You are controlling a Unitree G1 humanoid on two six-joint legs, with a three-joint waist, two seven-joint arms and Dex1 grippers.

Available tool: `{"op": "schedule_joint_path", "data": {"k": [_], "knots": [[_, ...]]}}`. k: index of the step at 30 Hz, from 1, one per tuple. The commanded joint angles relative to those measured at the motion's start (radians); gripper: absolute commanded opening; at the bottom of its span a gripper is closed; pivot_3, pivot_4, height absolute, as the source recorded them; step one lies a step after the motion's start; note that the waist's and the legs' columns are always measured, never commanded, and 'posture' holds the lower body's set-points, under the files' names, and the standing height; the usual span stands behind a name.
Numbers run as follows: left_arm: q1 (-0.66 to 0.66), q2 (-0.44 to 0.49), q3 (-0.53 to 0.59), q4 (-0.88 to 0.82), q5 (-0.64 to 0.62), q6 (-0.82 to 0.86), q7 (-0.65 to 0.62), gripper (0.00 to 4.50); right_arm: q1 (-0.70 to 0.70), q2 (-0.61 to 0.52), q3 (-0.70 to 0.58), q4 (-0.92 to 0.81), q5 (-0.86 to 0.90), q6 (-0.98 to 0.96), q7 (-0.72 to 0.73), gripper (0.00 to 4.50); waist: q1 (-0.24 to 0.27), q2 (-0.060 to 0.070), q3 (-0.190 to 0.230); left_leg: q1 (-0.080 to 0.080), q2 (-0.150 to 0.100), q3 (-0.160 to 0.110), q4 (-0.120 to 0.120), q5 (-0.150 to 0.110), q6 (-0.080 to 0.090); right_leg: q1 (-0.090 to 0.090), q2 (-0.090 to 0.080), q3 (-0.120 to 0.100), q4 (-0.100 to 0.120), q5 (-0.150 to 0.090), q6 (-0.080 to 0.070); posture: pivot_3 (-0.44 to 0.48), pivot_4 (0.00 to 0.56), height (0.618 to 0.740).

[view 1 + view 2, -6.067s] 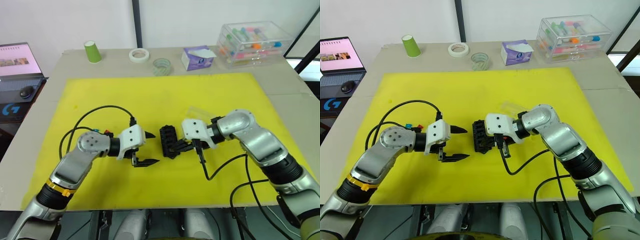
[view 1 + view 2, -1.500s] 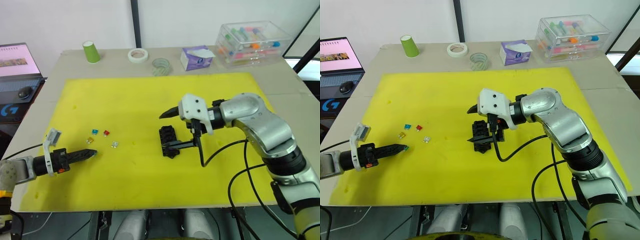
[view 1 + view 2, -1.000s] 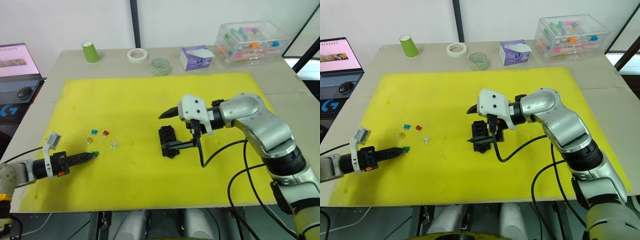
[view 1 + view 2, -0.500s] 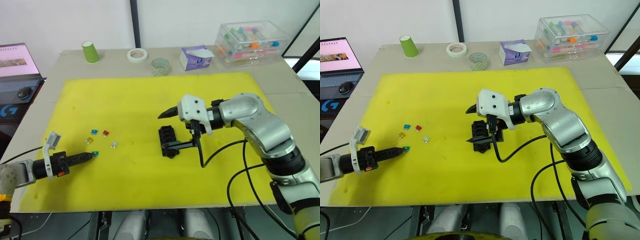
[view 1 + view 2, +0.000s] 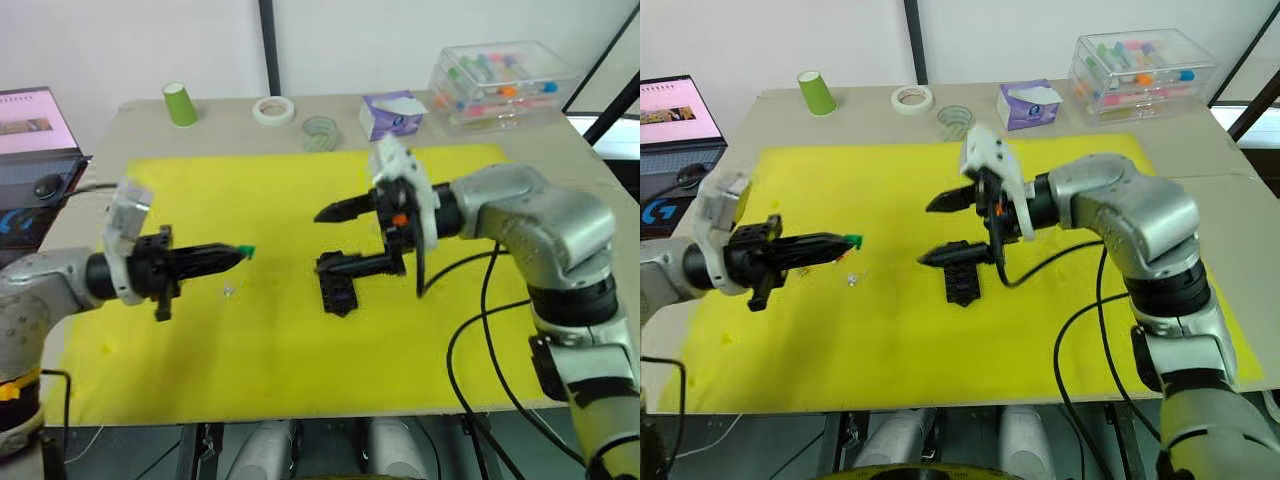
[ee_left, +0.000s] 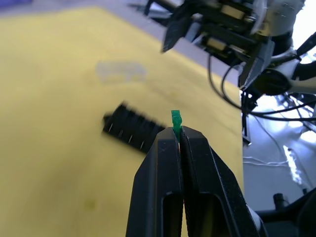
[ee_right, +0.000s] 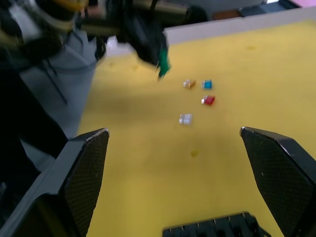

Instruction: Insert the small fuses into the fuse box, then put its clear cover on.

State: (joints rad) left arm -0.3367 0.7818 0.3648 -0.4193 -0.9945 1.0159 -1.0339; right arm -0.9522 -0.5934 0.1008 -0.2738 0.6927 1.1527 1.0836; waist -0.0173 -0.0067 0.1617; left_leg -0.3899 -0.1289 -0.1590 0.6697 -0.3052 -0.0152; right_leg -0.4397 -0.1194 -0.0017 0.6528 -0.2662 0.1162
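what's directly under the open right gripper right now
The black fuse box lies on the yellow mat below the right gripper, with its slots facing up. No fuse can be seen in any slot.

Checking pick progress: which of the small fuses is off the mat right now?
The green fuse, pinched at the tips of the left gripper and held in the air. The orange, blue, red and clear fuses lie loose on the yellow mat.
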Motion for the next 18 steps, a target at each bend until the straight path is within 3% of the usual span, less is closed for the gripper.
{"op": "schedule_joint_path", "data": {"k": [1,4,7,9,13,16,18], "knots": [[-0.08,-0.039,-0.036,-0.064,-0.058,-0.023,0.081,0.02,-0.059,0.017,-0.069,0.014,0.092,0.094,-0.037,4.5,0.0,0.0,0.0,0.0,0.0,0.0,0.0,0.0,0.0,0.0,0.0,0.0,0.0,0.0,0.0,0.0,0.15,0.74],[-0.127,-0.064,-0.062,-0.08,-0.088,-0.026,0.118,0.02,-0.072,0.014,-0.066,0.015,0.115,0.113,-0.051,4.5,0.0,0.0,0.0,0.0,0.0,0.0,0.0,0.0,0.0,0.0,0.0,0.0,0.0,0.0,0.0,0.0,0.15,0.74],[-0.148,-0.071,-0.087,-0.083,-0.098,-0.036,0.13,0.0,-0.076,0.005,-0.05,0.009,0.126,0.115,-0.051,3.91,0.0,0.0,0.0,0.0,0.0,0.0,0.0,0.0,0.0,0.0,0.0,0.0,0.0,0.0,0.0,0.0,0.15,0.74],[-0.148,-0.071,-0.098,-0.084,-0.098,-0.047,0.133,0.0,-0.084,0.008,-0.043,0.012,0.131,0.122,-0.061,3.22,0.0,0.0,0.0,0.0,0.0,0.0,0.0,0.0,0.0,0.0,0.0,0.0,0.0,0.0,0.0,0.0,0.15,0.74],[-0.141,-0.063,-0.12,-0.081,-0.086,-0.07,0.127,0.0,-0.1,0.016,-0.04,0.021,0.147,0.135,-0.072,3.22,0.0,0.0,0.0,0.0,0.0,0.0,0.0,0.0,0.0,0.0,0.0,0.0,0.0,0.0,0.0,0.0,0.15,0.74],[-0.128,-0.041,-0.138,-0.072,-0.054,-0.094,0.104,0.0,-0.103,0.01,-0.033,0.021,0.151,0.132,-0.067,2.65,0.0,0.0,0.0,0.0,0.0,0.0,0.0,0.0,0.0,0.0,0.0,0.0,0.0,0.0,0.0,0.0,0.15,0.74],[-0.126,-0.037,-0.141,-0.064,-0.054,-0.103,0.104,0.0,-0.104,0.008,-0.032,0.021,0.156,0.131,-0.066,2.0,0.001,0.0,0.0,0.0,0.0,0.0,0.0,0.0,0.0,0.0,0.0,0.0,0.0,0.0,0.0,0.0,0.15,0.74]]}}
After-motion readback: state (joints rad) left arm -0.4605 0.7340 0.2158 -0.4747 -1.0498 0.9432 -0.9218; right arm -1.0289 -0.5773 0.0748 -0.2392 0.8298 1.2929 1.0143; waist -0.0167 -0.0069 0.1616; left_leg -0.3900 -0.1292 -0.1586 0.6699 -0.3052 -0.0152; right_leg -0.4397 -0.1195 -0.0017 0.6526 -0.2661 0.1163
